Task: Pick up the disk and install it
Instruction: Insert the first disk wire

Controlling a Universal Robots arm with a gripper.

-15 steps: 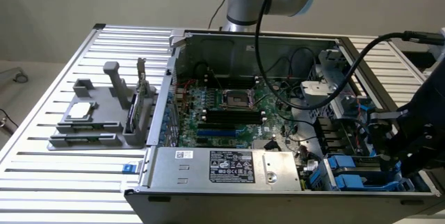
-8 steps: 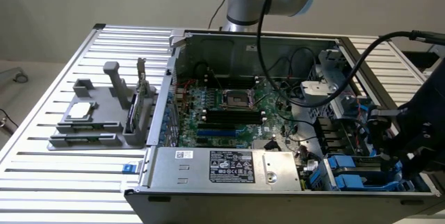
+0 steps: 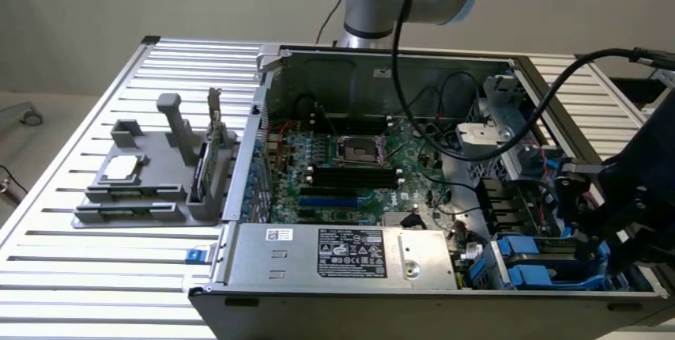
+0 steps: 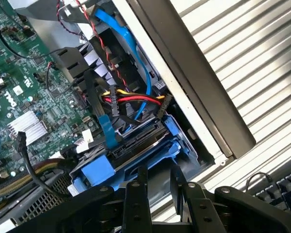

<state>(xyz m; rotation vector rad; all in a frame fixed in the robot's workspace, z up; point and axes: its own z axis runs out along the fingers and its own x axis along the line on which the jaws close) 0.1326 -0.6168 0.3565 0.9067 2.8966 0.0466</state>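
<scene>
Hand at the blue-framed disk inside the computer case, grip on it unclear.

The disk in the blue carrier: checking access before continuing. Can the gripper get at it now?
Probably yes: the gripper hangs right at the near edge of the disk; the cables bunch at its far end, not in between.
</scene>
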